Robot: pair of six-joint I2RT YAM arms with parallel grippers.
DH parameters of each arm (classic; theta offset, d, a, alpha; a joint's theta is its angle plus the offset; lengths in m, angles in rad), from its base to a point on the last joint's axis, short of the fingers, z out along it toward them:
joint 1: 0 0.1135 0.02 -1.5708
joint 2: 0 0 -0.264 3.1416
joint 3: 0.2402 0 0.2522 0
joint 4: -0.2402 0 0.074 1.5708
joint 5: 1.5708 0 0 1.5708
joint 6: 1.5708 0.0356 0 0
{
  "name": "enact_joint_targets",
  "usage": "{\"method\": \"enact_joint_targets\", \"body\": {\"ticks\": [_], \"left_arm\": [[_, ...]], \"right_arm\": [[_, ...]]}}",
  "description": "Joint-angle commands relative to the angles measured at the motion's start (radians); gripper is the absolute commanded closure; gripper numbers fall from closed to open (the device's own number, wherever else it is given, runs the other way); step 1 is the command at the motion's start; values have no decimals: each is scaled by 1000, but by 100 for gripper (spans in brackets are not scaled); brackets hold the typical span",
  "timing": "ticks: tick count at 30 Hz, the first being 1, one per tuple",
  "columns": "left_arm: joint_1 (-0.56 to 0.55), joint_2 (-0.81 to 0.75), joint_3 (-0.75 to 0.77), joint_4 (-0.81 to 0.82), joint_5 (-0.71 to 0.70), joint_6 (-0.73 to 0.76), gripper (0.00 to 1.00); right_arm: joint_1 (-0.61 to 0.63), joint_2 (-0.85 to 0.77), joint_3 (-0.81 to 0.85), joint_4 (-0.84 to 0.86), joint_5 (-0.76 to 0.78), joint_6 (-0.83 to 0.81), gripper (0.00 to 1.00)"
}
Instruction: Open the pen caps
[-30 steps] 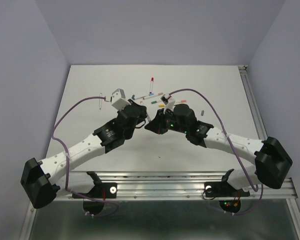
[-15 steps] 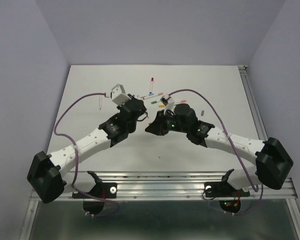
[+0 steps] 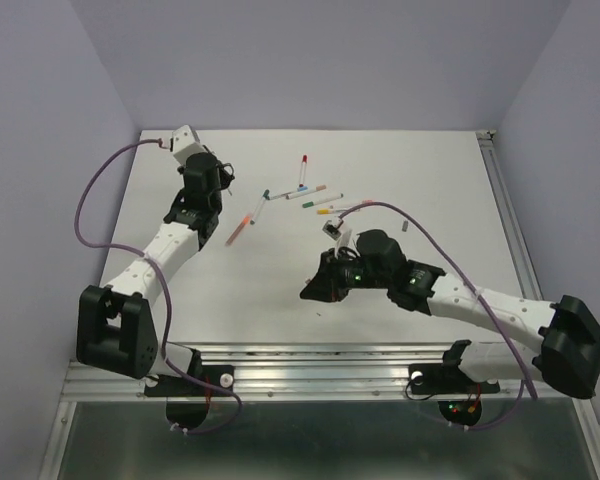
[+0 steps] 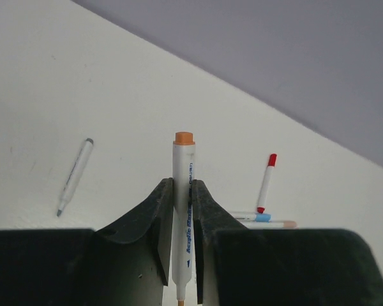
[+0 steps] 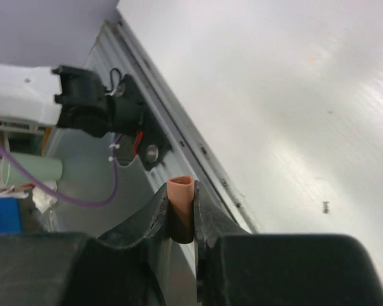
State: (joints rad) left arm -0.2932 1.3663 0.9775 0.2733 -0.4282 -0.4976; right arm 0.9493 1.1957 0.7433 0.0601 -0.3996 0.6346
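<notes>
The orange cap is off any pen, pinched between the jaws of my right gripper above the near edge of the table. My left gripper is clamped on a white pen with an orange end, raised over the table. A red-capped pen and a grey-tipped pen lie beyond it.

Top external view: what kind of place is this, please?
Probably a robot lab test cell: a white table enclosed by plain lilac walls, and an aluminium mounting rail along its near edge.
</notes>
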Motion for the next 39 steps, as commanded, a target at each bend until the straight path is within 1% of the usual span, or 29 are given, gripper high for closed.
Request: {"method": "enact_joint_targets", "body": {"ticks": [1,2,3,5,6,8,9,10,12,15,18,23,24,26,30,32,34,37,38,39], "left_arm": [[75,66,98,-60,300,314,100],[86,112,130,-92,340,377,100],[94,138,145,-145,365,404,100],[118,222,197,-216,364,451,100],[127,252,219,-236,358,458,100],[158,328,277,-264,364,471,100],[167,356,303,-294,385,491,100],[175,378,329,-308,399,493,100],[195,444,400,-334,422,543,100],[212,526,492,-399,405,554,100],[213,596,553,-443,396,576,100],[215,686,625,-488,381,597,100],[215,694,632,-496,359,594,100],[216,717,648,-508,332,588,93],[220,740,658,-519,303,582,90],[223,748,656,-517,299,579,85],[229,752,653,-516,298,576,78],[233,767,664,-526,292,571,77],[233,771,667,-531,290,568,72],[233,768,664,-534,292,567,70]], "right_arm": [[-170,51,47,-115,83,2,99],[-194,57,57,-138,117,-27,99],[-237,64,70,-167,211,-38,99],[-276,83,103,-236,272,-79,99],[-320,90,110,-252,321,-85,99],[-375,110,110,-284,329,-99,99],[-435,116,107,-292,328,-101,99],[-464,120,103,-298,329,-102,99],[-538,130,91,-302,349,-119,99],[-610,136,90,-313,373,-138,99],[-671,140,87,-313,369,-150,99],[-730,165,94,-316,347,-168,99],[-741,168,94,-316,347,-170,99],[-754,174,90,-310,347,-168,98],[-773,186,97,-309,347,-167,96],[-777,189,97,-307,349,-168,96],[-781,186,99,-307,352,-168,96],[-787,180,99,-310,357,-170,95],[-788,177,97,-313,364,-170,95],[-788,176,96,-313,364,-171,95]]}}
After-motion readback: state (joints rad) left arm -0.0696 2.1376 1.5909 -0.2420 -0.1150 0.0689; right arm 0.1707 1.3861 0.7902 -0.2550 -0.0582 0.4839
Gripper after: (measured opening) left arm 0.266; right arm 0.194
